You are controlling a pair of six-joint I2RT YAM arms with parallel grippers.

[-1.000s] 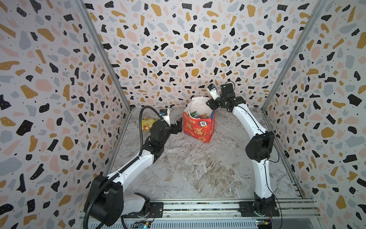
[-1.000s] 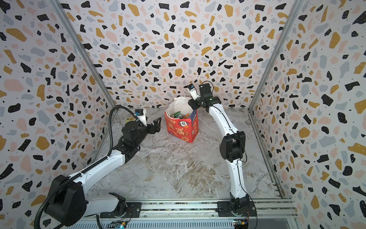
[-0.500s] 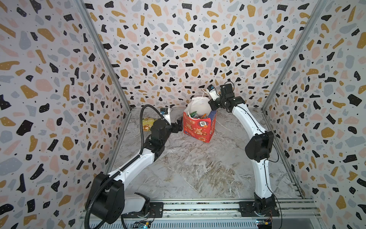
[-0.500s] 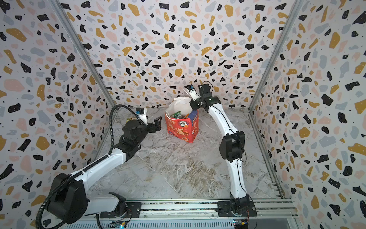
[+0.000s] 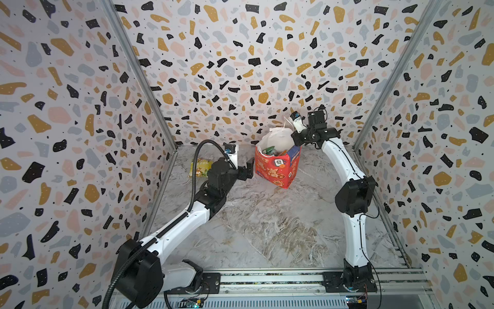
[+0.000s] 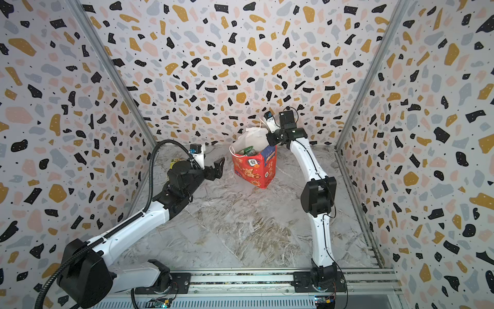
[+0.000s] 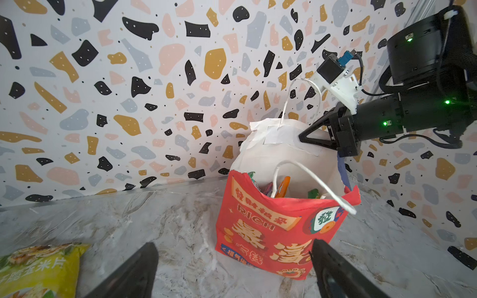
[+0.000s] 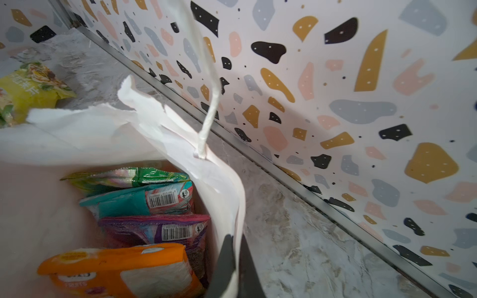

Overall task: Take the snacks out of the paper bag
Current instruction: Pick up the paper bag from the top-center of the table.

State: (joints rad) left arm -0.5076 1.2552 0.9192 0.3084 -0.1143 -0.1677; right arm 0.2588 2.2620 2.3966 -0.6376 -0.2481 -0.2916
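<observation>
Right wrist view looks down into the paper bag (image 8: 77, 134), where four glossy snack packets stand on edge against its white inside: a green packet (image 8: 129, 178), a teal packet (image 8: 139, 201), a purple packet (image 8: 154, 229) and an orange packet (image 8: 116, 271). The right gripper (image 8: 236, 240) is pinched tight on the bag's white paper wall at the rim, beside one of the white cord handles (image 8: 209, 103).

Seen in both top views, the bag (image 5: 278, 168) (image 6: 254, 171) stands upright on the marble-patterned table (image 5: 267, 227) close to the terrazzo back wall (image 5: 240, 67). Its front is red with large gold Chinese characters, the word "RICH" and a mahjong-tile emblem. One side panel is blue, the rear rim is ragged, and the rear wall rises higher than the front.

The left gripper (image 5: 247, 170) (image 6: 217, 167) hovers just beside the bag without touching it, its jaws spread wide and holding nothing. A yellow packet (image 5: 200, 167) (image 7: 38, 271) with Chinese lettering lies flat on the table, outside the bag, beyond the left arm's wrist.
</observation>
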